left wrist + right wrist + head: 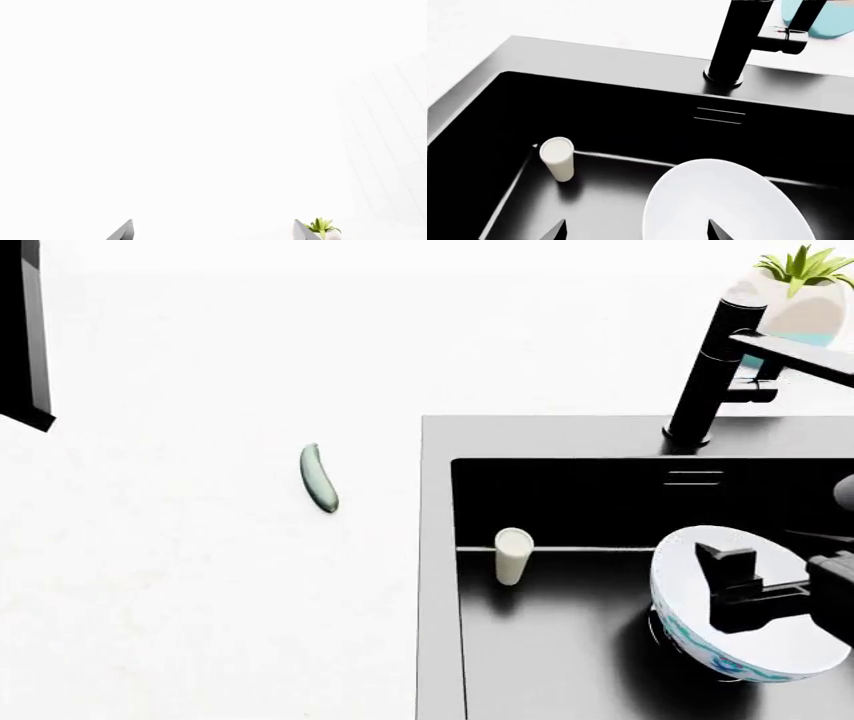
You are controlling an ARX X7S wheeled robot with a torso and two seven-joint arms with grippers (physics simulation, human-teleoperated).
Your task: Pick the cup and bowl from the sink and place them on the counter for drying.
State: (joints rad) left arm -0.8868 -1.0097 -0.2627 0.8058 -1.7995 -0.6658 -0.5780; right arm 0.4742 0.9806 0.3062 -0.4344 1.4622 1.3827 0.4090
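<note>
- Right gripper (738, 585) over the sink basin, its fingers (725, 562) spread wide on either side of the bowl's rim; whether they press on it cannot be told.
- In the right wrist view, both fingertips at the picture's edge, well apart, with the white inside of the bowl (727, 205) between them.
- Bowl (741, 605) inside the sink (441, 540), white inside facing up, teal-blue pattern showing along its lower outer edge.
- Cup (514, 555) upright in the basin near the sink's left wall, well apart from the bowl; also clear in the right wrist view (558, 158).
- Black faucet (714, 365) at the sink's far rim; potted plant (801, 290) behind it.
- Green cucumber-like item (319, 478) lying on the counter (187, 570), left of the sink.
- Left gripper (212, 231) seen only as two tips set wide apart, nothing between them, against bright white.
</note>
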